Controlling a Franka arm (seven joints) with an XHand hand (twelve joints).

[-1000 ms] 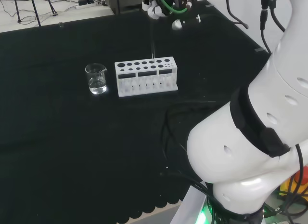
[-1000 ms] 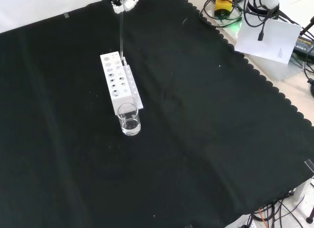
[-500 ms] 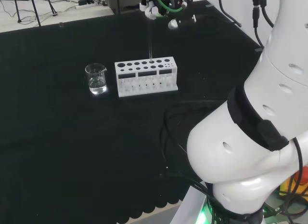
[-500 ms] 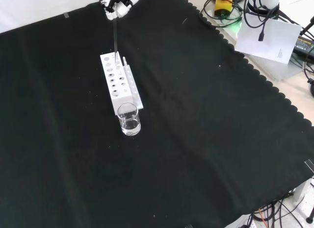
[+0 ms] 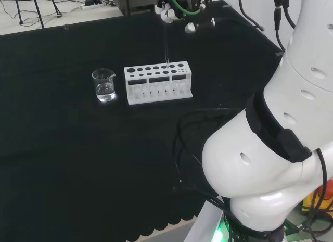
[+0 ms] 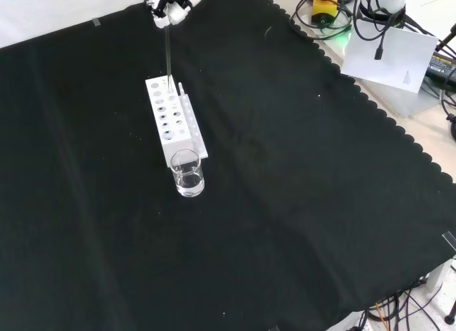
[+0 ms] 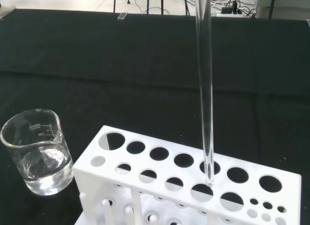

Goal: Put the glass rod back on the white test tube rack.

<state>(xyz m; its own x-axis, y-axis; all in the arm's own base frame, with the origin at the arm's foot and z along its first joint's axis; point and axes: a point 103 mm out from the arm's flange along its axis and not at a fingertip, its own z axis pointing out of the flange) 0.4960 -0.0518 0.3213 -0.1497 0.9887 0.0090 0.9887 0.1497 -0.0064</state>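
A robot hand [image 6: 169,5] pinches the top of a clear glass rod [image 7: 205,89], holding it upright with its lower tip just above a hole in the white test tube rack [image 5: 158,84]. The rack stands mid-surface beside a glass beaker [image 5: 104,85].

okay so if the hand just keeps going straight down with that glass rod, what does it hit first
Most likely the white test tube rack. The hand holds the glass rod upright, its tip just above one of the rack's top holes. Whether it enters the hole or catches the rim is hard to judge.
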